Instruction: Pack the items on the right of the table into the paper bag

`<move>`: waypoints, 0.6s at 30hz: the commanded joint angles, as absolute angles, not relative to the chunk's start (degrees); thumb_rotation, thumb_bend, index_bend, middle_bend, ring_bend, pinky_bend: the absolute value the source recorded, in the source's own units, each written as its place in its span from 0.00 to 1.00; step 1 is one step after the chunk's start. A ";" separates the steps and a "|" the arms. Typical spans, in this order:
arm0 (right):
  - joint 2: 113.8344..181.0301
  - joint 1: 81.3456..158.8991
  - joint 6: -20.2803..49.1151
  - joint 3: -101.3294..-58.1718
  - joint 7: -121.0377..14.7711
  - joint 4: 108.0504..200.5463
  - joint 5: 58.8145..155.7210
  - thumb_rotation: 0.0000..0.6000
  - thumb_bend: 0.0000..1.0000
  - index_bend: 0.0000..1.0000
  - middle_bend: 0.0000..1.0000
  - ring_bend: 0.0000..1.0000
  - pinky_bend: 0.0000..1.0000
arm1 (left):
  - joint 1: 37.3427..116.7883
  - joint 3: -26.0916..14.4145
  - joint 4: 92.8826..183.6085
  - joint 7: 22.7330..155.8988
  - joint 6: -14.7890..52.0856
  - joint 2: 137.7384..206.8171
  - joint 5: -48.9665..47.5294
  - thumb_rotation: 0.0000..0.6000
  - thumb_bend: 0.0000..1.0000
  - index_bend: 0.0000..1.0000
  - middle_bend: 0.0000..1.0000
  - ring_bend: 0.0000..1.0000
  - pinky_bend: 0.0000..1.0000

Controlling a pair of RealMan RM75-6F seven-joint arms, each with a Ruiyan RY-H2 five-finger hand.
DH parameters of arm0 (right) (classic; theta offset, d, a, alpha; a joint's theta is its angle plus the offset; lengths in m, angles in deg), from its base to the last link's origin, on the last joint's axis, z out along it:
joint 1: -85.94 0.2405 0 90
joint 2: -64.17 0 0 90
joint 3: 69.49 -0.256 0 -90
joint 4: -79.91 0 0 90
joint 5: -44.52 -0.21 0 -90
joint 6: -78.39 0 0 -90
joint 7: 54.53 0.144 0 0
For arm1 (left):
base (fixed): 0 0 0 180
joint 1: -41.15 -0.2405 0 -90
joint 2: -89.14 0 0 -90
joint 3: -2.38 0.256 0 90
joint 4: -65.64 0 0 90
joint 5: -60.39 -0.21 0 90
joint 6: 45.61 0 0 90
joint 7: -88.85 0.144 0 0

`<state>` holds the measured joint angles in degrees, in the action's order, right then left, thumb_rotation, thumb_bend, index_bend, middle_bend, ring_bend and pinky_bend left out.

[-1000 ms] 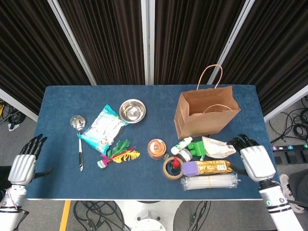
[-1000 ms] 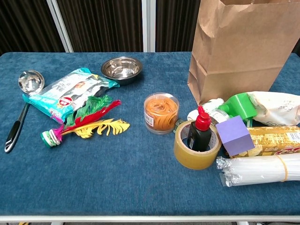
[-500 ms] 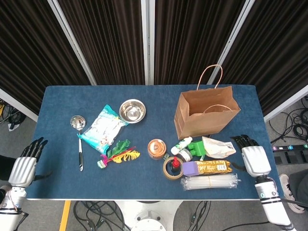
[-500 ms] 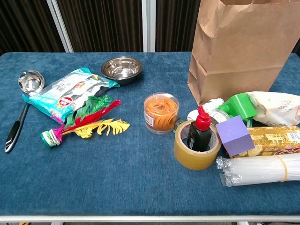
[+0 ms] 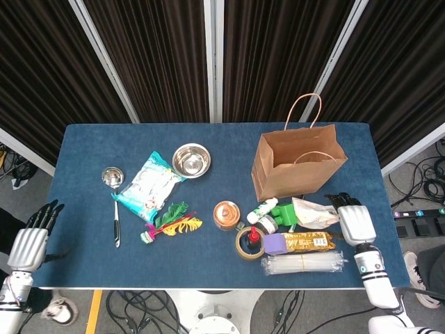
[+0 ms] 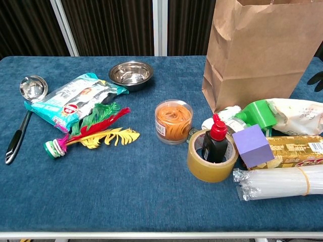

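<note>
The right hand [image 5: 354,221] is seen with released fingers [image 5: 339,202] just right of the crinkled white plastic pouch [image 5: 314,211], itself below the upright brown paper bag [image 5: 297,165]; the bag's contents cannot be seen; the left hand [image 5: 29,240] hangs open off the desk [image 5: 90,146]

Both views are being lit evenly and brightly from overhead. Only short, soft shadows are being cast on the blue table [image 5: 90,146]. Glare is being thrown off the steel bowl [image 6: 130,73] and ladle [image 6: 31,88]. Focus is being held sharp throughout; the curtains [image 5: 160,56] are being left dark.
</note>
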<state>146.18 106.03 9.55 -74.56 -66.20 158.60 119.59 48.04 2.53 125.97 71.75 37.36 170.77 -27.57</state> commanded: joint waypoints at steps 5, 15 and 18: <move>149.22 107.74 12.29 -75.27 -65.98 155.27 118.84 1.00 0.02 0.28 0.28 0.19 0.29 | 48.00 2.58 125.07 71.31 37.51 171.01 -27.73 1.00 0.17 0.07 0.12 0.02 0.16; 151.59 108.15 12.16 -75.68 -66.07 152.28 119.09 1.00 0.16 0.62 0.40 0.34 0.46 | 47.83 2.90 124.41 70.82 37.31 171.20 -27.83 1.00 0.17 0.07 0.12 0.02 0.16; 152.00 108.05 11.95 -75.77 -65.96 151.86 119.08 1.00 0.18 0.66 0.43 0.36 0.48 | 47.75 3.03 124.40 70.72 37.37 171.21 -27.94 1.00 0.17 0.07 0.12 0.02 0.16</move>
<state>151.95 108.07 11.99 -75.75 -65.98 151.90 119.06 47.75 3.03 124.39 70.72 37.37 171.21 -27.95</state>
